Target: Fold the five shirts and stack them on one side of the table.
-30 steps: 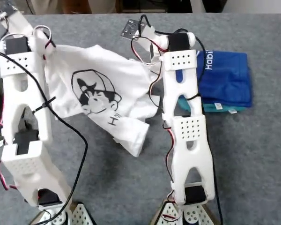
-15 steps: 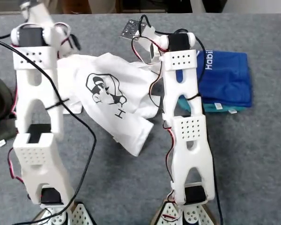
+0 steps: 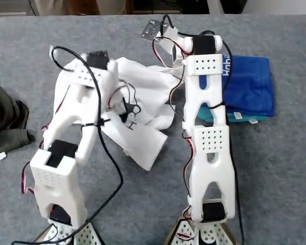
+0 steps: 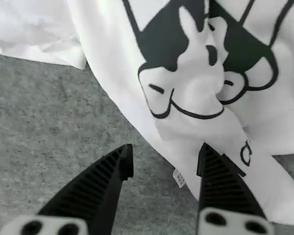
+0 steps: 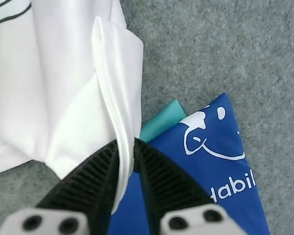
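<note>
A white shirt (image 3: 143, 89) with a black cartoon print lies bunched in the middle of the grey table. My left gripper (image 4: 164, 161) hangs open just above the shirt's (image 4: 186, 98) printed edge, with nothing between its fingers; from above it (image 3: 122, 104) is over the print. At the shirt's far right side, my right gripper (image 5: 127, 147) is shut on a raised fold of the white shirt (image 5: 63, 88); in the high view it (image 3: 166, 48) sits near the table's back. A folded blue shirt (image 3: 250, 87) rests on a folded teal shirt (image 3: 229, 116) at the right.
A crumpled dark olive shirt (image 3: 7, 120) lies at the table's left edge. The blue shirt (image 5: 206, 161) and teal shirt (image 5: 159, 126) lie right beside the held fold. Bare grey table (image 3: 143, 204) stretches along the front between the arm bases.
My left arm has swung from the back left corner to over the shirt's print, and the white shirt's left side was carried rightward into a bunch. The right arm shifted slightly right.
</note>
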Motion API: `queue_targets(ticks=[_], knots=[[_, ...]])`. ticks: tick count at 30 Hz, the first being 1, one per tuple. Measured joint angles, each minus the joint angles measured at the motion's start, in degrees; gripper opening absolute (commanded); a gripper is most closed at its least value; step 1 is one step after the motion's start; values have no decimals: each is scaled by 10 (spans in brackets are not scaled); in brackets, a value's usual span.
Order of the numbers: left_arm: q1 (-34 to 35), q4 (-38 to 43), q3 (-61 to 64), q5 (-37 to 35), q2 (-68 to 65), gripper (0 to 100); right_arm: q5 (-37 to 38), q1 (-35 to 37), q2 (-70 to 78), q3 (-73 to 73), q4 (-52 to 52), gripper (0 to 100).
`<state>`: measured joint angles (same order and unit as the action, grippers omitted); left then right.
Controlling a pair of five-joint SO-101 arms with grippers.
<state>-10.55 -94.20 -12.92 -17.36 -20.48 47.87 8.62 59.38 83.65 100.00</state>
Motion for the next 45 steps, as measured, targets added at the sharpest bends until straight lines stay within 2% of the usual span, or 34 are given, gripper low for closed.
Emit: queue_targets(ticks=[7, 11, 17, 21, 29, 35, 40, 45], knots=[[-19, 123, 151, -31, 7, 193, 2, 0, 0, 0, 0, 2], [-14, 188, 196, -37, 8, 13, 2, 0, 0, 0, 0, 2], [56, 242, 202, -23, 8, 18, 2, 0, 0, 0, 0, 2], [136, 230, 170, 19, 7, 18, 2, 0, 0, 0, 0, 2], [302, 194, 30, 113, 7, 18, 2, 1, 0, 0, 0, 2], [325, 194, -23, 139, 6, 39, 2, 3, 0, -1, 2, 2], [327, 181, -53, 136, 6, 245, 2, 4, 0, -1, 5, 2], [306, 97, -136, 96, 6, 242, 2, 4, 0, -1, 5, 2]])
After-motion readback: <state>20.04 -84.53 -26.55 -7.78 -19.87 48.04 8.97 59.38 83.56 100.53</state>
